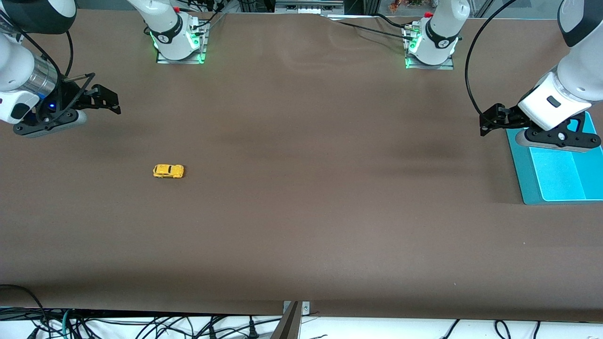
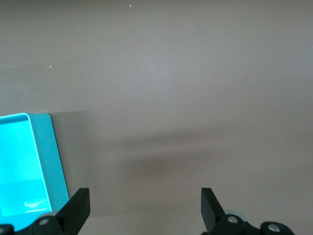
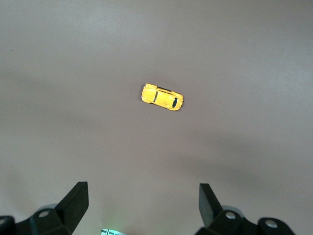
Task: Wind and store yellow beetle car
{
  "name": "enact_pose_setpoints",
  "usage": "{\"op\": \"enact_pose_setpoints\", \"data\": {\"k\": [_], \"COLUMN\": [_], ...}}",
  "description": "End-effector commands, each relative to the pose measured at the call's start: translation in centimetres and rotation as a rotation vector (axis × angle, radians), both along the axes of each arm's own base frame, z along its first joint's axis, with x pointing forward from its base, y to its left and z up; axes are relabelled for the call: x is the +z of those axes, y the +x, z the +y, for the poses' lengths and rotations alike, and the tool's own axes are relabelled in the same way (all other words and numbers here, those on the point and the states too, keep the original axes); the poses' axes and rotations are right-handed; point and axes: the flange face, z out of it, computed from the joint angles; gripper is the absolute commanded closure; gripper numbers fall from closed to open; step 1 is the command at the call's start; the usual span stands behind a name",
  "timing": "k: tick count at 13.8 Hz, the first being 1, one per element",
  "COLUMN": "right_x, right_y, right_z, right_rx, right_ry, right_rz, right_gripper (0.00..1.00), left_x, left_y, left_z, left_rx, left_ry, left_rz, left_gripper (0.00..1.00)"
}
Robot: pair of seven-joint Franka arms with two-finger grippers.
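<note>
The yellow beetle car [image 1: 168,171] sits alone on the brown table toward the right arm's end; it also shows in the right wrist view [image 3: 163,97]. My right gripper [image 1: 104,100] hangs open and empty above the table, apart from the car; its open jaws frame bare table in its wrist view [image 3: 143,198]. My left gripper [image 1: 492,120] is open and empty in the air beside the teal tray [image 1: 527,179], with bare table between its fingers in the left wrist view [image 2: 145,203].
The teal tray stands at the left arm's end of the table and also shows in the left wrist view [image 2: 49,156]. Cables hang along the table's edge nearest the front camera [image 1: 141,325]. The two arm bases [image 1: 179,35] [image 1: 431,42] stand at the table's back edge.
</note>
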Motion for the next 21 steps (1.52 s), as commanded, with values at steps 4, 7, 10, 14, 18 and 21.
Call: {"op": "enact_pose_setpoints", "data": {"k": [4,7,10,14,18,21], "right_x": [-2.0,-5.4,-10.7,-17.9,-23.7,-27.4], "right_y": [0.3,0.3,0.1,-0.9,-1.8,-1.3], "right_z": [0.0,0.1,0.0,-0.1,0.0,0.1], "right_rx": [0.016,0.098,0.098,0.209,0.581,0.847], "right_ry": [-0.011,-0.005,-0.005,0.006,0.045,0.077], "right_rz": [0.010,0.004,-0.024,-0.077,-0.068,-0.075], "right_gripper": [0.00,0.00,0.00,0.00,0.00,0.00], "left_x": [0.8,0.8,0.7,0.7,0.7,0.8], "left_y": [-0.3,-0.3,-0.3,-0.3,-0.3,-0.3], "left_z": [0.0,-0.2,0.0,0.1,0.2,0.1], "left_rx": [-0.015,-0.015,-0.011,-0.009,-0.009,-0.011], "left_ry": [-0.012,-0.012,-0.012,-0.012,-0.010,-0.010], "left_rz": [0.001,0.001,0.004,0.004,0.004,0.002], "left_gripper": [0.00,0.00,0.00,0.00,0.00,0.00]}}
